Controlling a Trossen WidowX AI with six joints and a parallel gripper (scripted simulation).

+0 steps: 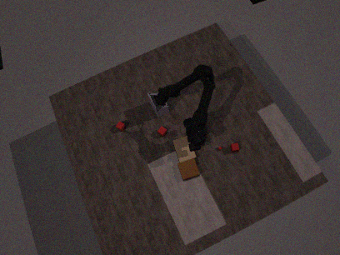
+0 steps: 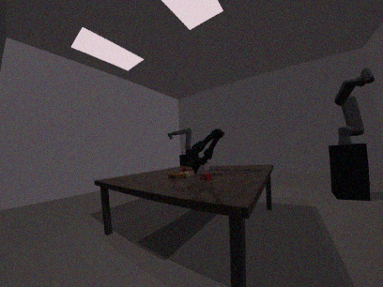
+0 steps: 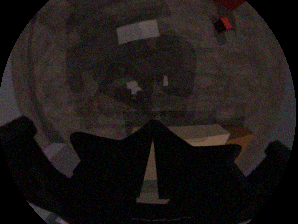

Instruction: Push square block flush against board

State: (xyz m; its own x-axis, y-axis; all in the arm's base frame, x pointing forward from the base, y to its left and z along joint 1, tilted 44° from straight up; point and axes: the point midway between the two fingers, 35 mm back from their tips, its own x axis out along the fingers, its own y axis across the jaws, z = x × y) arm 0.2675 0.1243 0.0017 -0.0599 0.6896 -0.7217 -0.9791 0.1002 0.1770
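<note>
The tan board [image 1: 181,146] [image 3: 202,134] lies flat near the table's middle, partly shaded. The orange-brown square block [image 1: 188,170] [image 3: 242,136] lies at the board's lower end in the top view. Their facing sides look in contact or nearly so, and their left edges look roughly even; exact contact and alignment are too blurred to tell. My gripper [image 1: 194,147] [image 3: 153,123] is shut and empty, low at the board's right side in the top view. Its fingers hide part of the board in the wrist view. Whether it touches the board is unclear.
Red cubes lie left [image 1: 120,125] and right [image 1: 235,147] of the parts, and one [image 1: 162,131] lies just off the board's upper-left corner in the top view. A tiny red piece [image 1: 220,147] lies near the right cube. The arm's base stands on a grey mount [image 1: 162,109].
</note>
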